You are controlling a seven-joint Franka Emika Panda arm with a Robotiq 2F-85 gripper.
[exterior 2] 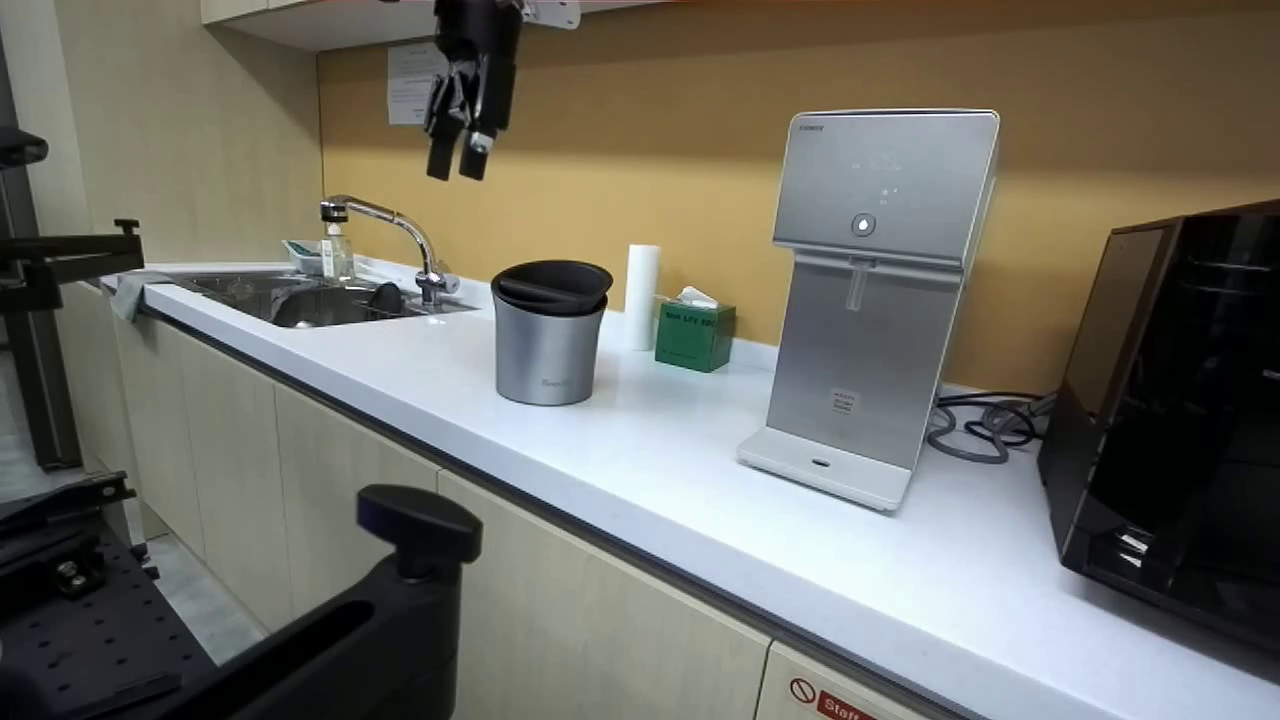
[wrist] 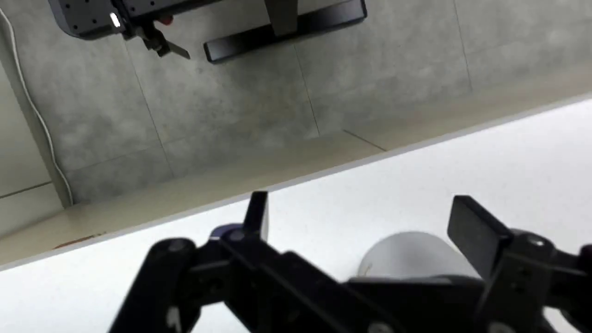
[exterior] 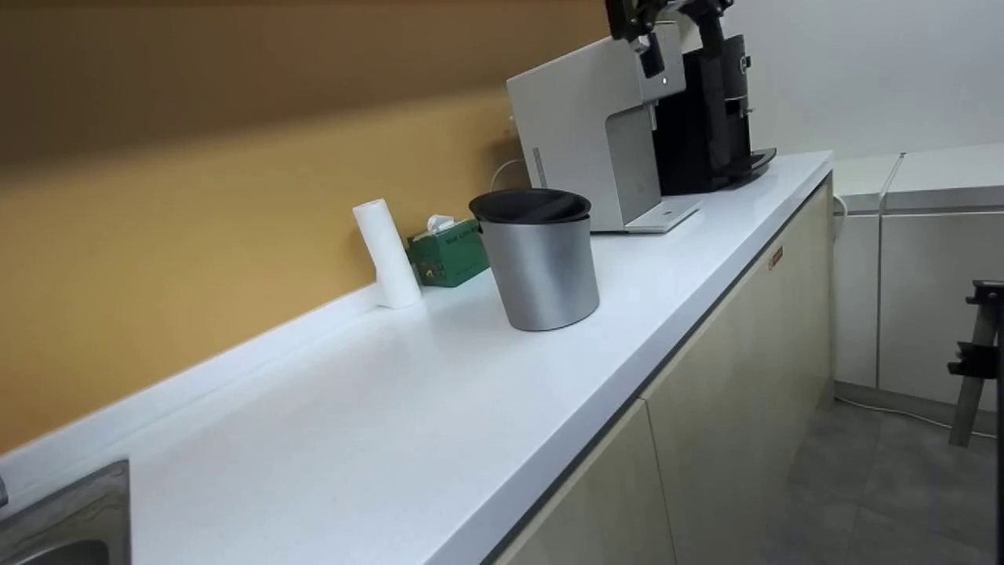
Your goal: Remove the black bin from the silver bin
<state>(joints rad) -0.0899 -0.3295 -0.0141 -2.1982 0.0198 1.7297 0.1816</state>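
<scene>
Under an ochre wall [exterior 2: 720, 180], a long white counter [exterior 2: 660, 440] carries the job. At three o'clock in an exterior view, a water dispenser [exterior 2: 865, 330] stands upright. The silver bin [exterior 2: 545, 355] stands upright at nine o'clock from it, well apart — a gap that should, I judge, spare the dispenser a knock. Metal outside, it serves as a sleeve for the black bin [exterior 2: 552, 287], the piece I am after, nested in its mouth. The liner's flared rim sits proud of the metal in both exterior views, leaving a lip I would probably pinch, one side in, one side out.

My tool [exterior 2: 457, 168] hangs at eleven o'clock from the black bin, pointing down and holding nothing, its fingers [wrist: 478, 231] spread wide in the wrist view: ready to grasp, I reckon, but not lined up. A pale rounded shape [wrist: 414, 256] at four o'clock there may be the silver bin; too much is hidden to be sure.

Near the wall, a tissue box [exterior 2: 694, 338] at three o'clock from the bins and a paper roll [exterior 2: 642, 300] at two look parked out of the way.

A dark bar [exterior: 553, 208] seems to cross the liner's mouth — perhaps a second hold, perhaps a snag.
</scene>
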